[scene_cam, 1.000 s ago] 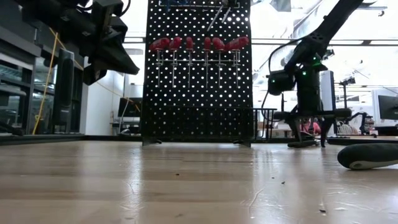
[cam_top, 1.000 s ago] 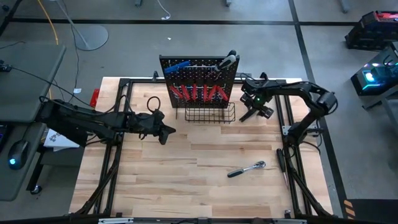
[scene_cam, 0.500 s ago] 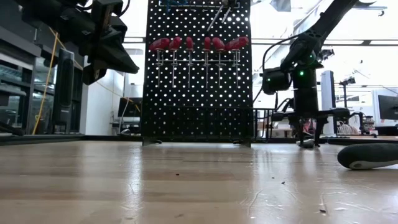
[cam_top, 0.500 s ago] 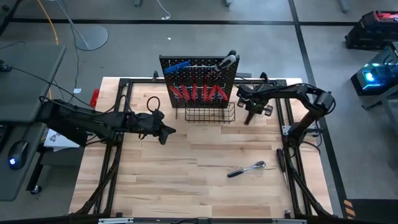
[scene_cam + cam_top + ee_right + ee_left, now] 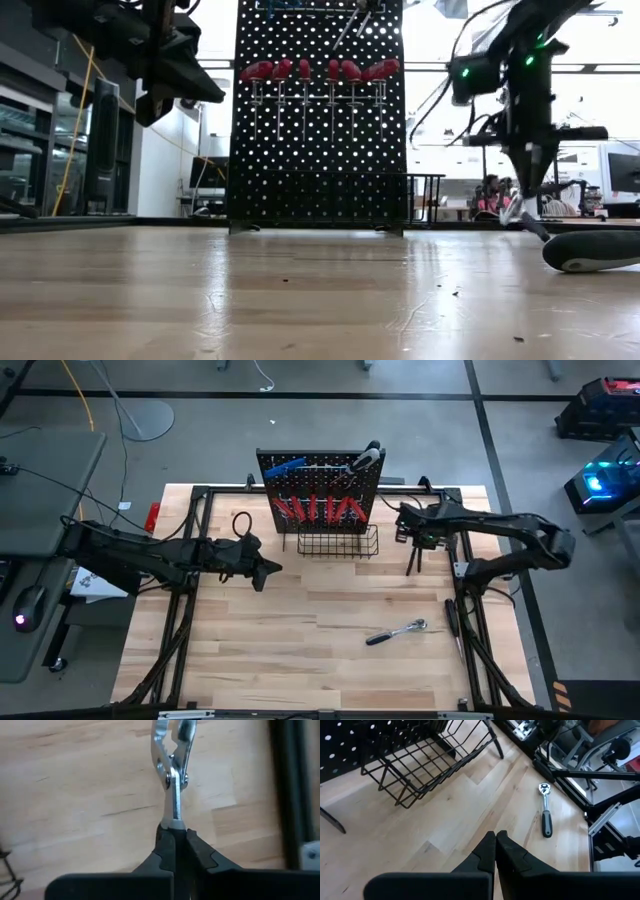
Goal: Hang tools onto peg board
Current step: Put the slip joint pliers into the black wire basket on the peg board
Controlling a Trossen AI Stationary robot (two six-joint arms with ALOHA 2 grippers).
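Lifted since before, right gripper point(image 5: 176, 827) pinches silver-headed pliers point(image 5: 173, 765).

Black perforated peg board point(image 5: 320, 485) stands upright near the table's far edge, about midway along it, a black wire basket point(image 5: 338, 544) at its base on the side facing the table's middle. On it hang a row of red-handled screwdrivers point(image 5: 318, 70), shafts pointing down; above them a blue T-handle key point(image 5: 285, 466) toward its left upper corner and a black-handled tool point(image 5: 366, 458) tilted at its right upper corner. Chrome ratchet with a dark grip point(image 5: 396, 631) lies flat, slightly slanted, toward the table's near right part. Silver-headed pliers are pinched at one end, off the board, near the table's right edge.
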